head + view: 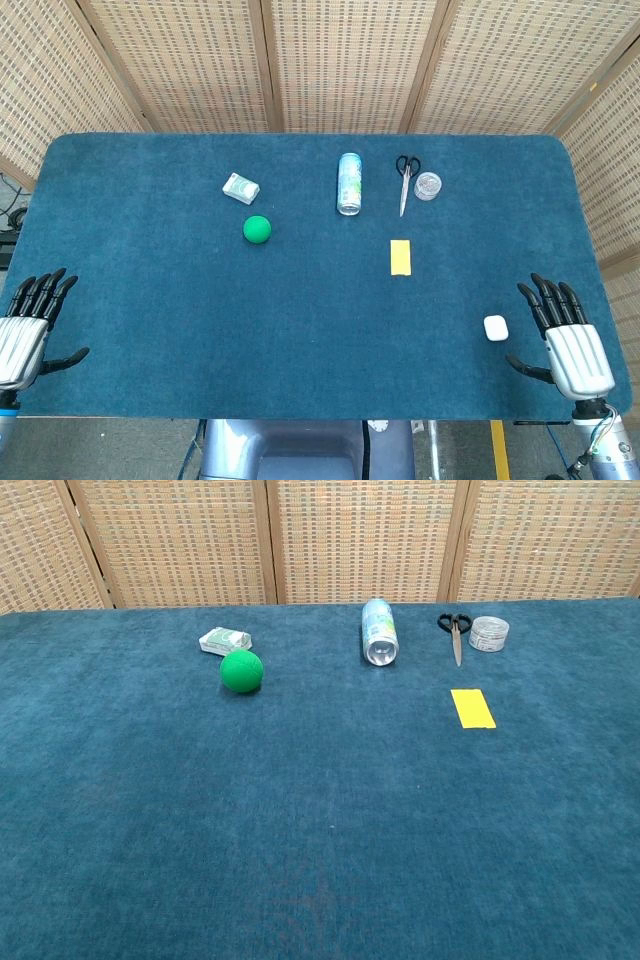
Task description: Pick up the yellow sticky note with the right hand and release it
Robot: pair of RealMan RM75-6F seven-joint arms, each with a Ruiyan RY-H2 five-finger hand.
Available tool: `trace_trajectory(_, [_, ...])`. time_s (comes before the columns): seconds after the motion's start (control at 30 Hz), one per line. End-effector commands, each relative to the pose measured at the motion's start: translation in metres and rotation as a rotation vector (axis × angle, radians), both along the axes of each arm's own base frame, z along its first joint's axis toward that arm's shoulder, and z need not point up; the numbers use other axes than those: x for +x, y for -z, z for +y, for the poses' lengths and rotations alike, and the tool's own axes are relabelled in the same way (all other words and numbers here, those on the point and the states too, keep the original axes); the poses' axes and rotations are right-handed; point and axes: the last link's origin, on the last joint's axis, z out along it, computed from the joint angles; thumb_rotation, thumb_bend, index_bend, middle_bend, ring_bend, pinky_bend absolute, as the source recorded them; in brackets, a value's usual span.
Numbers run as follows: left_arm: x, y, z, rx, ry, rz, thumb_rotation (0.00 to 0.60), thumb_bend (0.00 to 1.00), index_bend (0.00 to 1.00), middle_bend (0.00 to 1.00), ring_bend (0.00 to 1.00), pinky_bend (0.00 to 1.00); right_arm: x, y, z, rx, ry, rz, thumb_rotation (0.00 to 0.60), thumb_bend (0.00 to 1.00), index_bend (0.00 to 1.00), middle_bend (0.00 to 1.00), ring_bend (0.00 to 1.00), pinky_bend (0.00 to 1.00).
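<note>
The yellow sticky note [400,257] lies flat on the blue table cloth, right of centre; the chest view shows the same yellow sticky note [473,708] at mid right. My right hand [570,340] hovers over the table's near right corner, fingers spread and empty, well apart from the note. At the near left edge my left hand [28,328] is open too, holding nothing. Neither hand appears in the chest view.
A small white case [495,327] sits just left of my right hand. Further back lie a can [349,183] on its side, black scissors [405,180], a clear round jar [427,185], a green ball [257,229] and a small white-green box [240,188].
</note>
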Motion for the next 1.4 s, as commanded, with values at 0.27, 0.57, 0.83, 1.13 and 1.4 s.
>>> trace_trajectory(0.27, [0.000,0.000,-0.001,0.001,0.001,0.000,0.600,0.00,0.02,0.00,0.00,0.00,0.000,0.005,-0.003,0.013,-0.009,0.010,0.600,0.00,0.00,0.00,0.00,0.01])
trace_trajectory(0.57, [-0.001,0.002,0.004,-0.008,-0.004,0.018,0.600,0.00,0.02,0.00,0.00,0.00,0.015,0.024,-0.054,0.041,-0.063,0.052,0.600,0.00,0.03,0.00,0.00,0.01])
trace_trajectory(0.83, [-0.001,0.003,0.007,-0.015,-0.007,0.022,0.600,0.00,0.02,0.00,0.00,0.00,0.046,0.047,-0.134,0.139,-0.122,0.107,0.600,0.02,0.10,0.00,0.00,0.01])
trace_trajectory(1.13, [0.000,0.004,0.007,-0.015,-0.014,0.024,0.600,0.00,0.02,0.00,0.00,0.00,0.069,0.094,-0.188,0.263,-0.139,0.242,0.600,0.17,0.15,0.00,0.00,0.01])
trace_trajectory(1.4, [0.000,0.004,0.008,-0.022,-0.021,0.022,0.600,0.00,0.02,0.00,0.00,0.00,0.077,0.127,-0.206,0.316,-0.111,0.259,0.600,0.24,0.18,0.00,0.00,0.01])
